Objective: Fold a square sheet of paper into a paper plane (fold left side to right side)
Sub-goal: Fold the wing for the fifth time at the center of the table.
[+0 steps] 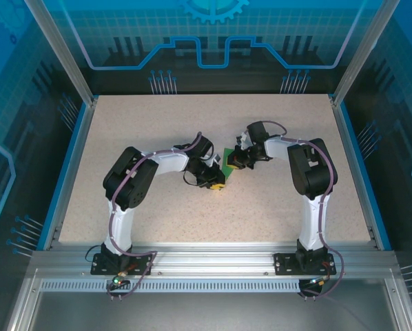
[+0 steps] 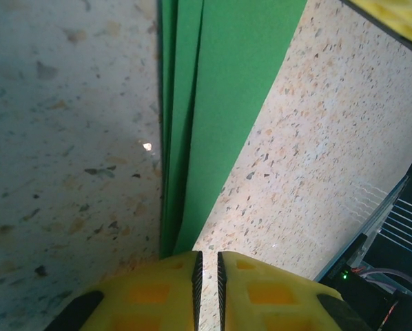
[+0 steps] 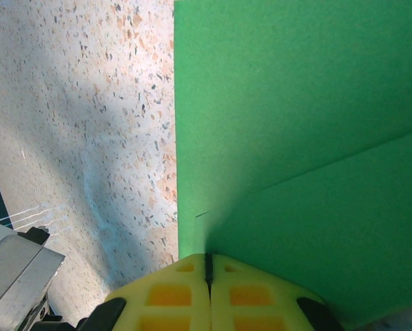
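Pressure first: hold right tool point(image 3: 208, 261), tips together, down on square sheet of paper point(image 3: 295, 138) at centre of bench point(image 1: 192, 221); slide left tool point(image 2: 206, 255), nearly closed at stacked layers, pinch unclear, along crease.

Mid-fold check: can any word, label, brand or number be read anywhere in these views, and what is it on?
No readable text anywhere.
folded green paper: plain, unmarked.
yellow fingers: no lettering visible.
blue back panel: gear and circuit-line graphics, no words.
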{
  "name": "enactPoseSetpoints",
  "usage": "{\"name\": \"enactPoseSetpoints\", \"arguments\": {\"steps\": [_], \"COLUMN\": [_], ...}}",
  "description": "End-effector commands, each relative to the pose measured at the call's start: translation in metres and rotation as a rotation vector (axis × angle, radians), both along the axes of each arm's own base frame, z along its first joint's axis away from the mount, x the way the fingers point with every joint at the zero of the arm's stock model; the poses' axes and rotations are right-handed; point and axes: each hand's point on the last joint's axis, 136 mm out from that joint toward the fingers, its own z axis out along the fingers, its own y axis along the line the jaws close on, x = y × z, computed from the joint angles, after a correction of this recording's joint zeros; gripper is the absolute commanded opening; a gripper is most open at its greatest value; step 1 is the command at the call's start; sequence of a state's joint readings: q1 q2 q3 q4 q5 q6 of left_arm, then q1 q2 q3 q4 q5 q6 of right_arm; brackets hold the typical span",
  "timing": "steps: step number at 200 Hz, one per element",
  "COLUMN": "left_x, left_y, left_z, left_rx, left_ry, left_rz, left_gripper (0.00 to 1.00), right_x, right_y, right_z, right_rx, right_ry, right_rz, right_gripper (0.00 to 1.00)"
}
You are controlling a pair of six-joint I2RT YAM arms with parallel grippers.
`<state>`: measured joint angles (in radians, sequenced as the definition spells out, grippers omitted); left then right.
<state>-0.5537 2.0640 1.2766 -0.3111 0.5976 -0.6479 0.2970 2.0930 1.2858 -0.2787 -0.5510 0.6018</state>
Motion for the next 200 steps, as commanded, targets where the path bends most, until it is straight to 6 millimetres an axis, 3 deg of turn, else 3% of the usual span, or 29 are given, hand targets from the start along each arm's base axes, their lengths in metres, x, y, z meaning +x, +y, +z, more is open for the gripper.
{"name": "enactPoseSetpoints", "arguments": {"steps": [1, 200], "left_x": [-0.006, -0.036], "left_y": [0.008, 0.025], "left_z": [-0.012, -0.031], "left_rx": [0.050, 0.098], "left_ry": [0.047, 0.151], "left_rz": [0.003, -0.030], "left_gripper": [0.17, 0.12], "right_x": [-0.020, -0.020], "right_y": [-0.010, -0.014], "right_z": [-0.030, -0.033], "right_rx": [-0.101, -0.132], "right_ry": [0.098, 0.109], "right_rz": [0.004, 0.008], "right_gripper": [0.06, 0.06]}}
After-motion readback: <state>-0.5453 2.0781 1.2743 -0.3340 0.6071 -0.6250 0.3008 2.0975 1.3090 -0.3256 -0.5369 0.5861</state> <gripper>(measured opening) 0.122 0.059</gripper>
